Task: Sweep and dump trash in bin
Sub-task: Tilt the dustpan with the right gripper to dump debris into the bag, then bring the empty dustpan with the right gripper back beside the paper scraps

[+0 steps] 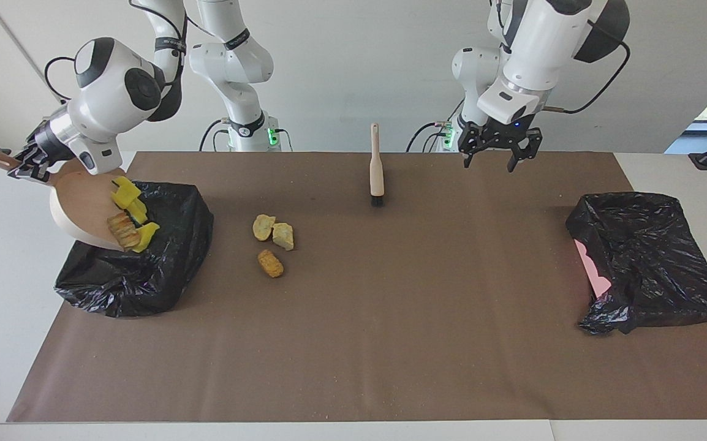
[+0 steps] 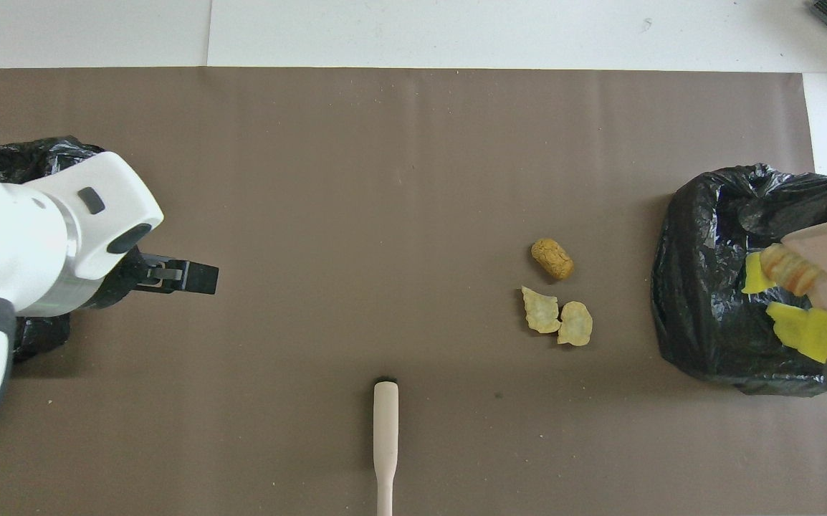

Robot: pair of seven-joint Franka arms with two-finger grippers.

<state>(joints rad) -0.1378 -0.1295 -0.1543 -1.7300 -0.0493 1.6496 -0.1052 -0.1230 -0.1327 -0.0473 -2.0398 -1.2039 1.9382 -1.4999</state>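
Note:
My right gripper [image 1: 24, 166] is shut on the handle of a tan dustpan [image 1: 78, 205], which is tilted steeply over the black-bagged bin [image 1: 145, 275] at the right arm's end of the table. Trash crowds the pan's lower lip: yellow pieces [image 1: 125, 195] and a brown bread-like chunk [image 1: 122, 228]; from overhead the chunk [image 2: 790, 266] and a yellow piece [image 2: 804, 326] hang over the bin [image 2: 707, 301]. Three tan chunks [image 1: 272, 242] lie on the mat beside that bin. My left gripper [image 1: 493, 150] hangs open and holds nothing, above the mat. A wooden brush [image 1: 376, 165] stands upright on its bristles.
A second black-bagged bin [image 1: 647, 257] with a pink edge showing sits at the left arm's end of the table. A brown mat [image 1: 390, 343] speckled with fine crumbs covers the table. From overhead the left arm's wrist [image 2: 41, 236] covers part of that second bin.

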